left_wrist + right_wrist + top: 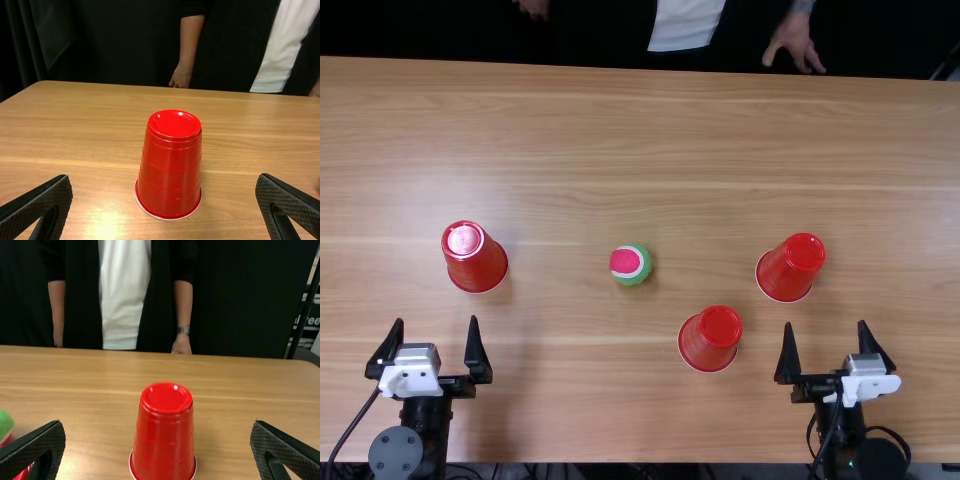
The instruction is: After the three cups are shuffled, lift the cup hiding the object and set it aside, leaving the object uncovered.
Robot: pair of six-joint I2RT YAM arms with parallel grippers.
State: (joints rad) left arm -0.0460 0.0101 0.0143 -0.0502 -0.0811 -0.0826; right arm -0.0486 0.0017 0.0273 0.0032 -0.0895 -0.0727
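Three red cups stand mouth-down on the table: the left cup just ahead of the left claw, the right cup ahead of the right claw, and the near cup between the arms, closer to the right one. The ball lies bare on the wood between the left cup and the other two, touching none of them, so no cup hides it now. Both claws are above the table by the near edge with fingers spread wide and nothing in them. The cups look like thin plastic. They are probably very light, springy and easy to dent, and their glossy walls are likely slick. Each narrows toward its upturned base, so a loose pinch could slide off upward. A moderate squeeze across the ribbed wall about halfway up seems safest. The ball would likely roll at a nudge (it sits well clear of both claws). The near cup stands close beside the right claw's path toward the middle, and it is the one thing likely to get clipped.
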